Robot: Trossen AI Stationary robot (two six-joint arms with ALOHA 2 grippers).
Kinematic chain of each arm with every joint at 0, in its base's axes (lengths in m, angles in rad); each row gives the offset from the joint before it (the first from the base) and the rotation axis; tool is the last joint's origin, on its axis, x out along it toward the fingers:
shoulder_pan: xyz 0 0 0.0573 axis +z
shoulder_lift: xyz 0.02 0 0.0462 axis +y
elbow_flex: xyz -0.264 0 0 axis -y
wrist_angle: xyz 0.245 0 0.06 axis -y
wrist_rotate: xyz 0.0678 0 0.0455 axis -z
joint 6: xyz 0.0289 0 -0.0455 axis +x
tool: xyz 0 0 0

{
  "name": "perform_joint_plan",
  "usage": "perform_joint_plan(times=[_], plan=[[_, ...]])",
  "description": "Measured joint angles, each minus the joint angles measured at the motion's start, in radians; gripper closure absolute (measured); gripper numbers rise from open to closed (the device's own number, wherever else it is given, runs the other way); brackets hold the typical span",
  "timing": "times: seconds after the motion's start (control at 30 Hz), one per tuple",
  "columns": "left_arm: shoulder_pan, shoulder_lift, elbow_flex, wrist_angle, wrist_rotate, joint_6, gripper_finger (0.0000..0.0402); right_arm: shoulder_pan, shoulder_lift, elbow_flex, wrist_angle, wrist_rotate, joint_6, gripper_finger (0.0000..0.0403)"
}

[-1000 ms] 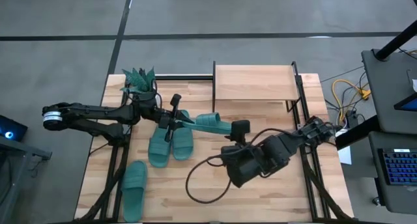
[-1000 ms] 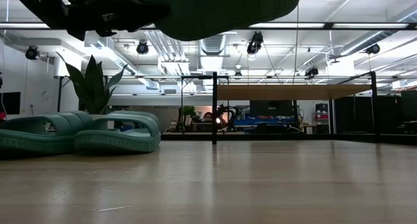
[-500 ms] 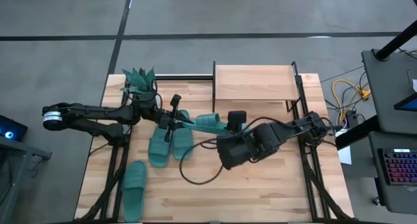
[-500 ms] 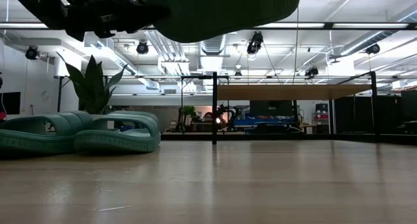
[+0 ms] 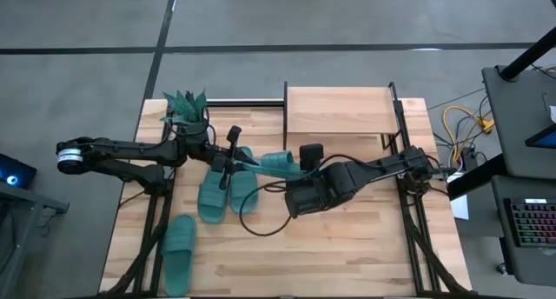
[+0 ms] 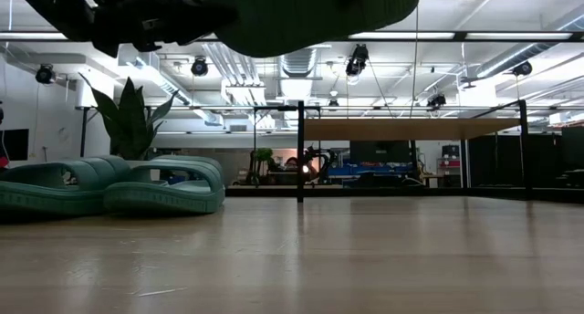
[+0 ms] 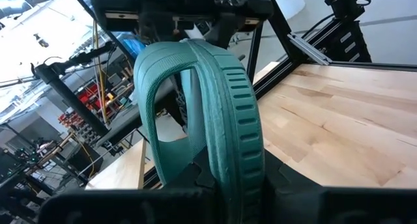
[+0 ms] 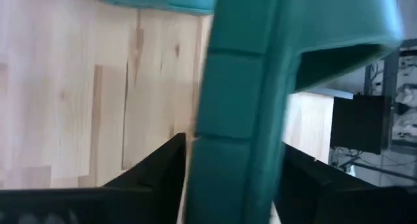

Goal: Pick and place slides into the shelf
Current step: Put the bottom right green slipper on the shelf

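My left gripper [image 5: 233,160] is shut on a teal slide [image 5: 276,164] and holds it in the air over the table's middle; the slide also shows overhead in the low view [image 6: 310,17]. My right gripper [image 5: 295,171] is open at the slide's free end. Its fingers [image 8: 163,168] stand on either side of the sole [image 8: 238,120]; I cannot tell whether they touch it. Two slides [image 5: 228,195] lie side by side on their soles below the left arm, and a third [image 5: 180,247] lies near the front left. The shelf [image 5: 339,112] stands at the back. My left gripper pinches the slide's sole at one end [image 7: 228,178] between its two fingers. The fingers come level from the table's left and lie along the slide. The slide is lifted clear, turned on its edge, and reaches out toward the table's right, strap [image 7: 153,113] to one side.
A spiky green plant [image 5: 185,108] stands at the back left, close behind the left arm. A black cable [image 5: 261,221] from the right arm loops over the table's middle. Black frame rails run along both sides of the table.
My right gripper has gone toward the table's left and reached the free end of the held slide, its fingers now around that end. My left gripper and the slide have kept still.
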Motion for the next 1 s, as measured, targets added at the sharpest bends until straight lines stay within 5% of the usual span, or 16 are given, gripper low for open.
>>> perform_joint_plan(times=[0.2,0.63,0.8,1.0], plan=[[0.0,-0.002,0.0,-0.002,-0.001,-0.02,0.0371,0.003,0.0,-0.016,0.0,0.009,0.013,0.035],[0.001,-0.14,0.001,-0.015,-0.068,-0.104,0.0274,0.103,-0.124,-0.055,-0.003,0.092,0.251,0.0348],[0.001,-0.26,-0.001,-0.104,-0.217,-0.113,0.022,0.167,-0.204,-0.14,-0.002,0.186,0.387,0.0348],[0.001,-0.338,-0.015,-0.167,-0.237,-0.23,0.0195,0.169,-0.277,-0.298,0.0,0.245,0.554,0.0348]])
